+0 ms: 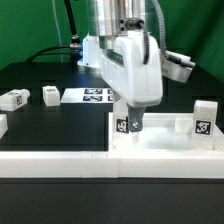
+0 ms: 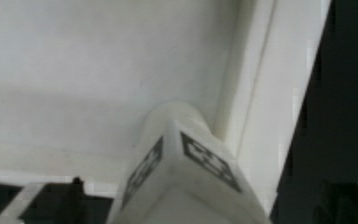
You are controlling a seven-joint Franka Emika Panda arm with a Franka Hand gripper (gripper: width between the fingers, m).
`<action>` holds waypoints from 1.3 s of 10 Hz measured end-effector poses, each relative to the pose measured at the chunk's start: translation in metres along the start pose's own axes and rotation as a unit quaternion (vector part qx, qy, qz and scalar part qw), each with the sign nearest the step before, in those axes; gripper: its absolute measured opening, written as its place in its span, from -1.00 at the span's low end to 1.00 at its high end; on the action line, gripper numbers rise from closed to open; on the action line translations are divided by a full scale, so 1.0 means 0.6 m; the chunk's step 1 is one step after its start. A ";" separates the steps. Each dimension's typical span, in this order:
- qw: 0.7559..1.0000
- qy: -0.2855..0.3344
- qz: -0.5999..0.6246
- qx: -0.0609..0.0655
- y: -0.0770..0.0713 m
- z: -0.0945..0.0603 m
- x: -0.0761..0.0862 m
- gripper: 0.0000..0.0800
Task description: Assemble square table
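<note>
Exterior view: gripper (image 1: 129, 123) open at tagged leg (image 1: 122, 126) on white rimmed tabletop (image 1: 165, 152).

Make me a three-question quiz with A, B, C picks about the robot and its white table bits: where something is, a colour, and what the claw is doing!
1. Where is the gripper?
A over a chair
B over the square top
C inside a drawer

2. What colour is the leg at the gripper?
A red
B green
C white

3. What is the gripper doing?
A shut on the leg
B wide open, empty
C holding a spoon

Answers:
1 B: the exterior view shows it low over the top.
2 C: the leg is white with a black tag.
3 B: the wrist view shows the leg loose between the open fingers.
</note>
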State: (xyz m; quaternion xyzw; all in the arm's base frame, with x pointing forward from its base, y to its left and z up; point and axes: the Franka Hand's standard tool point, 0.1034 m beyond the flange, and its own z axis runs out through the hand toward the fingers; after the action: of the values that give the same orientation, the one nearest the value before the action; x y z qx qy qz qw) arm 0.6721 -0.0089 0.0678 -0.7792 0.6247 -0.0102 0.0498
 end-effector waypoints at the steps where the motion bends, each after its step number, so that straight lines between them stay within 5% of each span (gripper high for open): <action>1: 1.000 0.000 -0.026 0.000 0.000 0.000 0.000 0.62; 4: 0.971 0.013 -0.240 -0.011 -0.004 -0.005 -0.010 0.62; 6: 0.972 0.013 -0.234 -0.011 -0.002 -0.004 -0.006 0.62; 9: 0.982 0.013 -0.190 -0.011 -0.001 -0.003 -0.006 -0.27; 13: 1.000 0.015 0.002 -0.008 0.001 -0.007 0.005 -0.27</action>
State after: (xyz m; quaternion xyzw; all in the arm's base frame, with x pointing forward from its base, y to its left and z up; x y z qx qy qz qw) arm 0.6719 -0.0124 0.0717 -0.7783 0.6267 -0.0163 0.0342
